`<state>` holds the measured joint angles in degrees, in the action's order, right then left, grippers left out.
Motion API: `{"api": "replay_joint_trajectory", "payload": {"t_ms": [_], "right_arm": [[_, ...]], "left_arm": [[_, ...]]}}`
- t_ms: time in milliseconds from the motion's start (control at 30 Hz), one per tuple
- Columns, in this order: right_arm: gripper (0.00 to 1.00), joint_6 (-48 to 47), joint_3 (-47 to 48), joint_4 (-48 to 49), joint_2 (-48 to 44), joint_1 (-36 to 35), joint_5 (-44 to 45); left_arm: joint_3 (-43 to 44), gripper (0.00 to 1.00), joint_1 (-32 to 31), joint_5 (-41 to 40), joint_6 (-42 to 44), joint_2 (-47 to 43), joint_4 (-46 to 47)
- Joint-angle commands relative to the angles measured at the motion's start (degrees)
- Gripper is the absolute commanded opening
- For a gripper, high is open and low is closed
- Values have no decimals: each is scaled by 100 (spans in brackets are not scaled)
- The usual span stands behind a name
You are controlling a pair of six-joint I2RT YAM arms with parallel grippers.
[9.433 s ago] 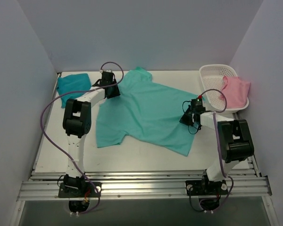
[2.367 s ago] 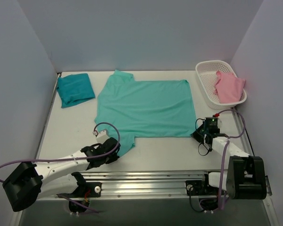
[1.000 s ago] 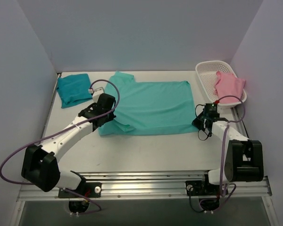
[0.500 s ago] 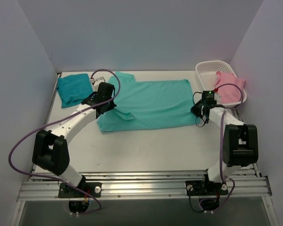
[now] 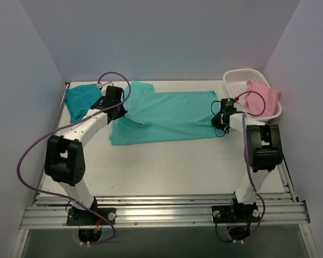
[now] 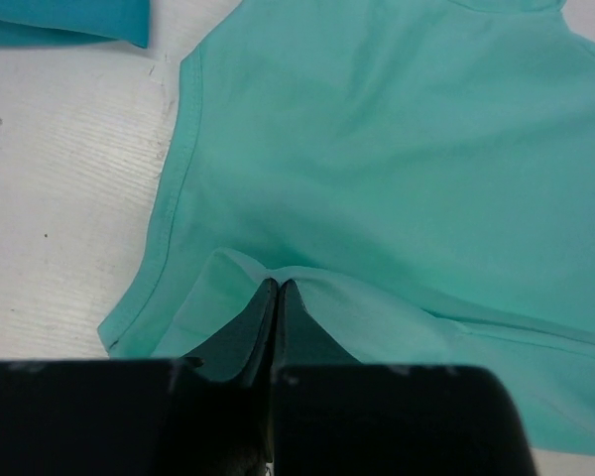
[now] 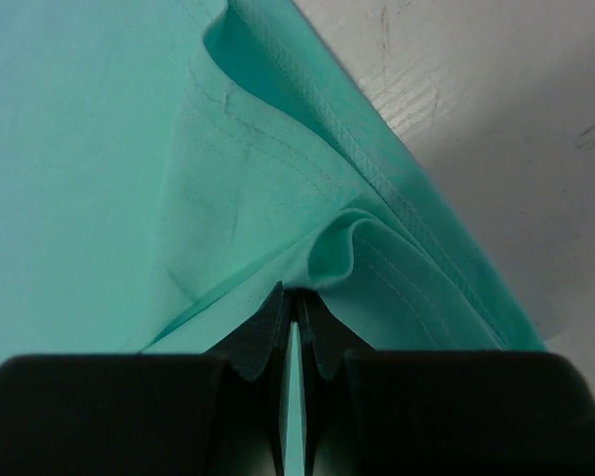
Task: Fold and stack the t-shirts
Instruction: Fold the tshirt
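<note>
Two tools share one garment here: our left tool (image 6: pixel 278 290) is pressed together on a raised pleat of the plain mint-green soft cloth t-shirt (image 5: pixel 167 115), and our right tool (image 7: pixel 296 297) pinches a fold of the same shirt's hemmed edge. The shirt spreads between the two tools as a wide band on the white table (image 5: pixel 167 172), and we judge its first lengthwise fold to be nearly laid but not yet released. Beyond the left tool's tips and off to their left lies the darker teal-blue shirt (image 5: pixel 79 99), a compact folded square, which looks finished. Just right of the right tool stands a white slotted basket (image 5: pixel 232 81) holding a pink cloth (image 5: pixel 262 98); whether that is another shirt we cannot tell. Left to do, as we see it: let go, fold the band smaller, and stack it on the teal square.
</note>
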<state>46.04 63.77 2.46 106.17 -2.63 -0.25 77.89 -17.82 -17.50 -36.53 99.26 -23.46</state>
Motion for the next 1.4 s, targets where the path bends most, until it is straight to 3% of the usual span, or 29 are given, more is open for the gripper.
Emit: {"api": "replay_joint_trajectory", "payload": {"t_ms": [0,233,433,467,500,600,633,667,700,733,833,1100,1367], "right_arm": [[0,107,320,-79,237,-97,298],[0,203,654,-219,519,-246,684],[0,309,1032,-535,545,-299,886],[0,309,1180,-597,554,-317,913],[0,318,1234,-650,563,-325,913],[0,292,1524,-746,668,-334,895],[15,213,1638,-764,764,-334,887],[27,160,1743,-799,817,-326,834],[37,107,1979,-808,887,-334,790],[63,-15,2086,-808,1001,-326,746],[90,-121,2568,-993,1265,-317,719],[92,-113,2948,-1020,1389,-317,772],[91,-245,4063,-1081,2038,-273,571]], "left_arm": [[297,2,86,246,120,425,342],[587,3,200,624,173,1234,781],[1088,24,367,888,208,1727,844],[1140,30,385,941,208,1763,817],[1176,49,402,950,208,1772,782],[1264,79,446,959,182,1719,756],[1299,89,464,967,182,1658,747],[1334,94,473,967,182,1632,703],[1395,95,490,985,199,1614,668],[1518,96,499,985,217,1579,607],[1729,97,578,1029,304,1535,475],[3054,96,1017,1477,437,2184,404],[5375,96,1334,2417,156,4282,-51]]}}
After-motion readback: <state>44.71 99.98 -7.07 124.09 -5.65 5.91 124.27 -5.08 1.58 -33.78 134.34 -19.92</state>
